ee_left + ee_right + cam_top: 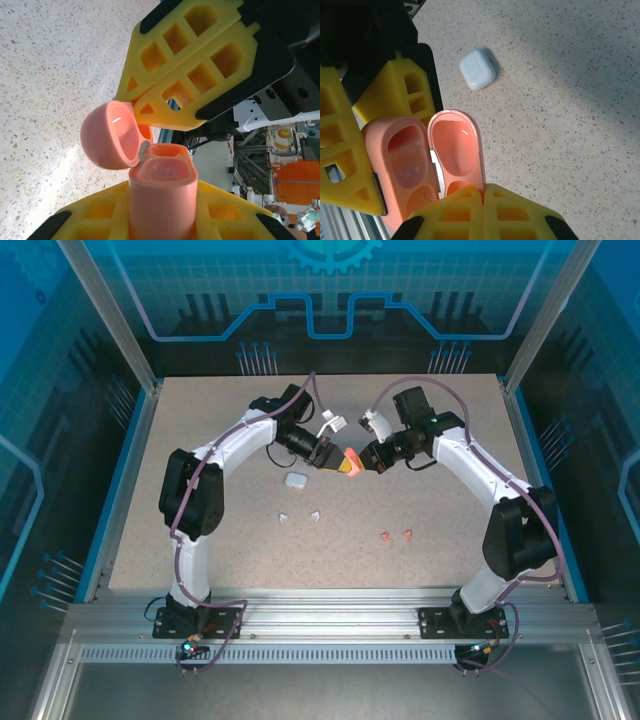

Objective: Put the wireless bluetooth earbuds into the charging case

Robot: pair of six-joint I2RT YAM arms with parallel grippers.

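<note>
A salmon-pink charging case (162, 200) is held above the table between my two arms, with its lid (111, 135) swung open. My left gripper (162, 207) is shut on the case body (402, 155), whose two sockets are empty. My right gripper (484, 192) is shut on the rim of the open lid (457, 150). From the top view both grippers meet at the pink case (348, 462). Two white earbuds (284, 518) (315, 515) and two pink earbuds (386, 535) (407, 533) lie on the table nearer the arm bases.
A white charging case (295, 480) (477, 69), closed, lies on the speckled table (200, 440) just below the left gripper. Blue rails and aluminium posts frame the table edges.
</note>
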